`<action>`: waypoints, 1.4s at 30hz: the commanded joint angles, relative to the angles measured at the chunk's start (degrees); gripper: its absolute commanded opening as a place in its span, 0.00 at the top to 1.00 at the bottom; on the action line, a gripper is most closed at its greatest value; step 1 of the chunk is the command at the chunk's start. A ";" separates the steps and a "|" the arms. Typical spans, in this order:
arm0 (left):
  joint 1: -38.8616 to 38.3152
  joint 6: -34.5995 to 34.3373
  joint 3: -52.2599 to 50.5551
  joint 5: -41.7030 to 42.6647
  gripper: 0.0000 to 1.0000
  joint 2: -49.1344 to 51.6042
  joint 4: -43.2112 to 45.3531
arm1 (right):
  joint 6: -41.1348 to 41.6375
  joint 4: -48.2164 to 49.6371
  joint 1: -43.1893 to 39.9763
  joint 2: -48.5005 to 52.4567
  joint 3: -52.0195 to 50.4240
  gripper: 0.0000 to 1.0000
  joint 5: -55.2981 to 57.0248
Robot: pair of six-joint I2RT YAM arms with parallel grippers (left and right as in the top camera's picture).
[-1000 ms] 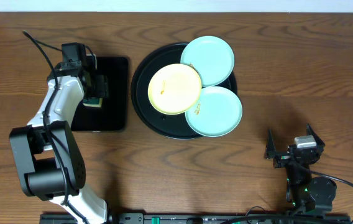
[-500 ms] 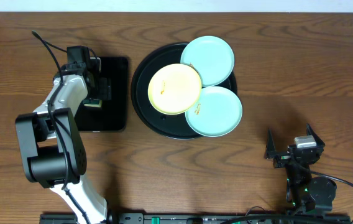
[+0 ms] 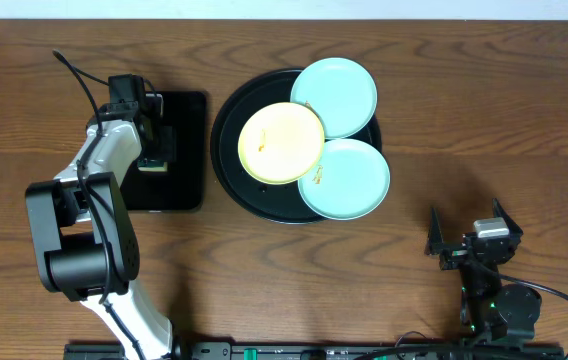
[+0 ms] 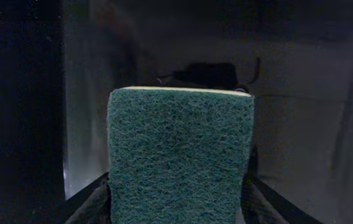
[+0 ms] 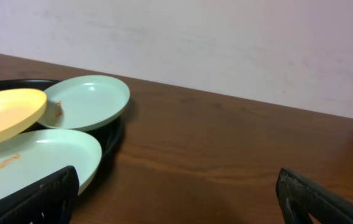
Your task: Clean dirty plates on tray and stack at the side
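Observation:
Three plates lie on the round black tray (image 3: 226,160): a pale yellow plate (image 3: 281,143) with a small orange smudge on top, a mint plate (image 3: 334,96) behind it and a mint plate (image 3: 345,178) in front, smudged at its left edge. They also show in the right wrist view: the yellow plate (image 5: 2,115), the far mint plate (image 5: 86,99) and the near mint plate (image 5: 27,162). My left gripper (image 3: 157,150) is shut on the sponge (image 4: 179,152) over the rectangular black tray (image 3: 189,150). My right gripper (image 3: 469,240) is open and empty at the front right.
The rectangular black tray lies left of the round tray, with my left arm over its left half. Bare brown wood lies right of the plates up to my right gripper. A pale wall (image 5: 226,43) stands behind the table.
My left gripper has come down a little over the rectangular tray with the sponge. The plates and my right arm have not moved.

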 commanded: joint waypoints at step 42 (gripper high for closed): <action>0.37 -6.12 0.20 7.26 0.93 -7.13 -5.44 | -0.44 -0.24 -0.31 -0.28 -0.04 0.01 -0.09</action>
